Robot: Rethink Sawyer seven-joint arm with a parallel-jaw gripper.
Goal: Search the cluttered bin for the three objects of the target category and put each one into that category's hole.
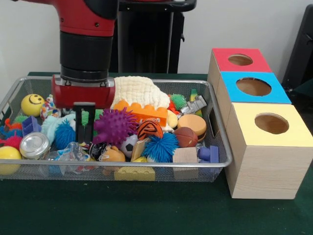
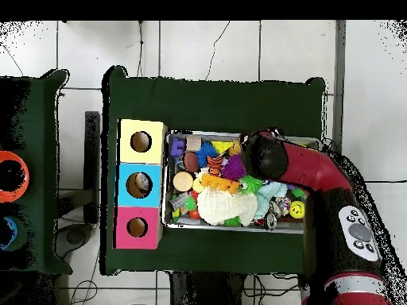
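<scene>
Gripper: we are seeing the gripper (image 1: 85, 128) reaching into the wire bin (image 1: 215, 110), fingers looking together, beside the purple spiky ball (image 1: 115, 125).
Boxes: three holed boxes (image 1: 266, 147) are standing alongside.

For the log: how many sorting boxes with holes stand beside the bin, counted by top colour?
red-topped box: 1
blue-topped box: 1
yellow-topped box: 1
Total: 3

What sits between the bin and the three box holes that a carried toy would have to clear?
Only the wire bin's end wall. The yellow, blue and red holes open upward just past it, uncovered. The gripper hangs over the bin's opposite half.
</scene>
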